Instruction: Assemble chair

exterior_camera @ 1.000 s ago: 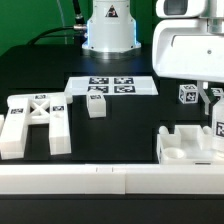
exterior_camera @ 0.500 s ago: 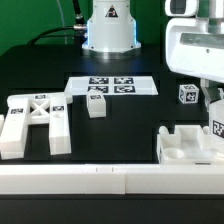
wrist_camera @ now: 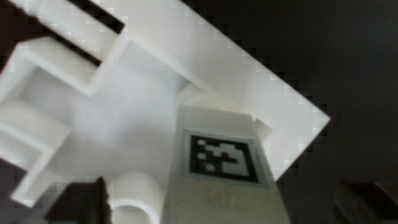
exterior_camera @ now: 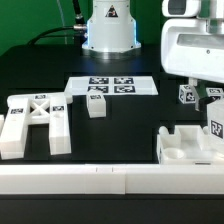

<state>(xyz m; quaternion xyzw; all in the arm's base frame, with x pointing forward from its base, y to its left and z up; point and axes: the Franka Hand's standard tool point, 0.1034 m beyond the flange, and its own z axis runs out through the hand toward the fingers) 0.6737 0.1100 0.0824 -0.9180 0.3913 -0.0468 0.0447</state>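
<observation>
Tagged post point(exterior_camera: 216, 127) was seen upright at notched block point(exterior_camera: 185, 148), exterior view's right of counter point(exterior_camera: 130, 120). Jaws were found close over post; they were open and not holding it. Straight vertical motion was judged advisable, sideways knocks to be avoided

This is a robotics lab bench. A robot base point(exterior_camera: 108, 30) stands at the far edge of the black table point(exterior_camera: 150, 115) before a green backdrop point(exterior_camera: 30, 20), with the marker board point(exterior_camera: 112, 86) lying flat near it.
</observation>
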